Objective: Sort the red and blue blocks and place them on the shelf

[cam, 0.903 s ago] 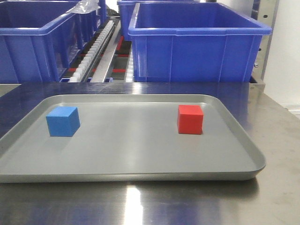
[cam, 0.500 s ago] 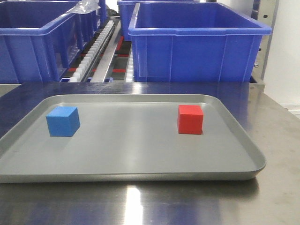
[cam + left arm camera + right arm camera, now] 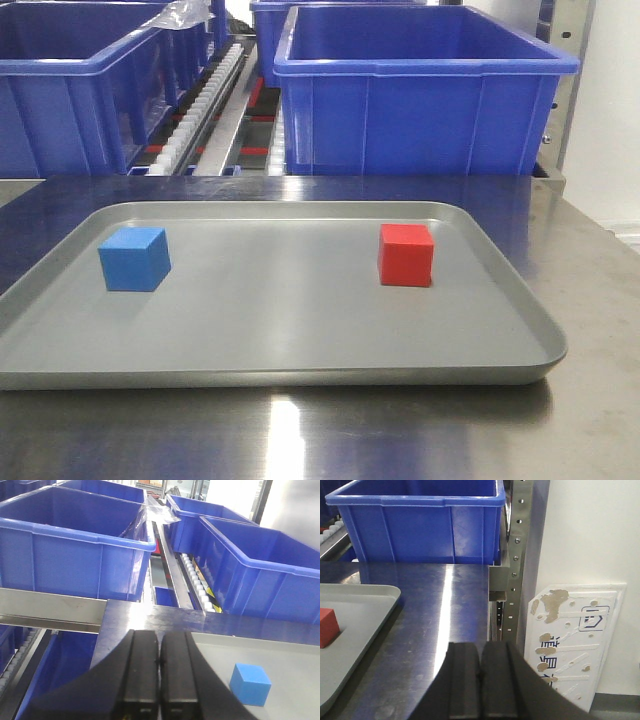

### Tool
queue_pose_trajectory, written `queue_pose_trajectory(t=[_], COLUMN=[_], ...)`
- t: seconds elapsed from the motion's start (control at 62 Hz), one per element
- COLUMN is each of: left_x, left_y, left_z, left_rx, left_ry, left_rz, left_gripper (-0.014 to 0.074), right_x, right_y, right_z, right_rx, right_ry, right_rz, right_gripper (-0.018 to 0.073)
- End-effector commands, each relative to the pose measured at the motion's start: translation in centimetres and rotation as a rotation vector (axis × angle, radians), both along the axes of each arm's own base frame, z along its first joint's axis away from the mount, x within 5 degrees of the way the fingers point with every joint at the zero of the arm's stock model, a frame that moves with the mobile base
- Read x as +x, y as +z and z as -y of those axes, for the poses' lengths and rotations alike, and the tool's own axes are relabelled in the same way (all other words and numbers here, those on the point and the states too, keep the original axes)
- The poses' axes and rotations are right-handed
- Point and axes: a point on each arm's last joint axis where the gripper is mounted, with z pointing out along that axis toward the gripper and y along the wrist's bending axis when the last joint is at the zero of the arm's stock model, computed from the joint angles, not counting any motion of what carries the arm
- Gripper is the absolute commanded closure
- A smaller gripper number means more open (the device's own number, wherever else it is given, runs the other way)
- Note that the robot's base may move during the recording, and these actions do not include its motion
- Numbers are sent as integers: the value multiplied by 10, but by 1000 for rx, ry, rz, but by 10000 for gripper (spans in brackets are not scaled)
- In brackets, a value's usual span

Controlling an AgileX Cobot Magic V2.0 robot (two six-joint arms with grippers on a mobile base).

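Blocks, handling: the red block (image 3: 405, 255) and blue block (image 3: 134, 258) look to me like light, rigid, matte cubes. I expect little slip and nothing fragile, and I would pinch each across two opposite flat sides, coming down from above.
Left gripper (image 3: 159, 665): fingers pressed together, holding nothing. I would need to spread them before any grasp.
Left gripper to blue block: the cube lies right of the fingers and slightly ahead, apart from them.
Right gripper (image 3: 480, 680): fingers pressed together, empty, above the bare steel tabletop (image 3: 435, 630) right of the tray.
Right gripper to red block: the cube sits well off to the left, cut by the edge of my wrist view.
Grey tray (image 3: 300, 340): rimmed and flat on the tabletop. The blue cube is at its left and the red at its right, well apart, each resting on a face.
Shelf (image 3: 205, 100): beyond the table's far edge, with its white roller track running away from me.
Blue plastic bins (image 3: 420, 95): large, standing on the shelf on either side of the track.
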Motion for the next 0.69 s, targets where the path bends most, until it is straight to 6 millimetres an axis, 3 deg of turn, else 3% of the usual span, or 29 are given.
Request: queue_pose_trajectory(t=[0.0, 0.677], left_x=[-1, -1], left_y=[0, 0], left_z=[0, 0], left_rx=[-18, -18], left_ry=[-5, -5], left_rz=[80, 80], left_gripper=[467, 467], right_x=[-2, -2], right_y=[16, 19], right_z=[0, 0], right_rx=[-11, -9], right_ry=[-5, -4], right_rz=[132, 165], right_gripper=[492, 492])
